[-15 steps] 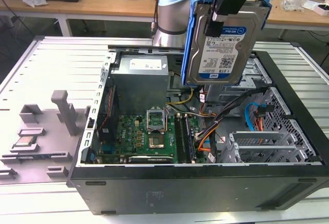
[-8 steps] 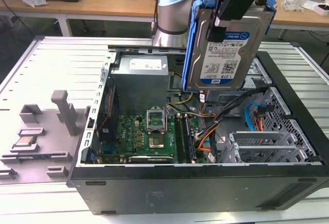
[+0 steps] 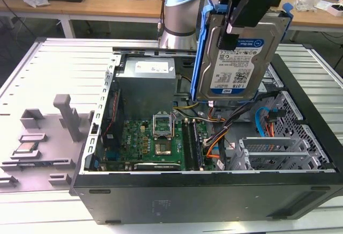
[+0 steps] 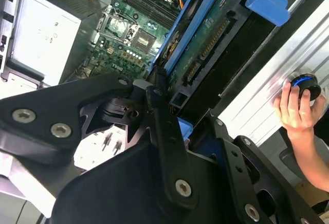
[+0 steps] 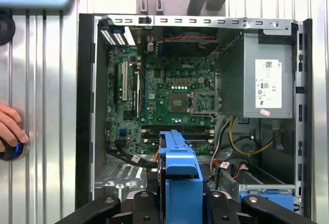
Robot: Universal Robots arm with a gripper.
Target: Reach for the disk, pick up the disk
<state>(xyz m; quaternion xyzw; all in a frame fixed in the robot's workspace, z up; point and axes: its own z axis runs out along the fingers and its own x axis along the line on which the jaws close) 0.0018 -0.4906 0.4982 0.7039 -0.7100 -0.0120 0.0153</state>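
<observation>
In the exterior view the tool hangs above the open computer case, its black fingers closed on the upper edge of the disk, which is held clear of the case, tilted, with its white-and-blue label facing the camera and its blue frame running along the side. Directly below the tool lie the drive bays and a bundle of orange and blue cables; further off below it sit the green motherboard and the grey power supply. Well apart from the tool, on the ribbed metal tabletop toward the exterior view's left, stands a grey fixture with a small square chip on it. In the second wrist view the tool's black fingers are clamped on the end of the disk, whose circuit-board underside and blue frame reach away from the tool, with the motherboard beyond it; off to one side a person's hand rests on a round blue-ringed knob on the tabletop. In the first wrist view the disk's blue frame stands edge-on between the tool's black linkages, with the open case and its motherboard beyond, and the hand on the knob outside the case wall.
</observation>
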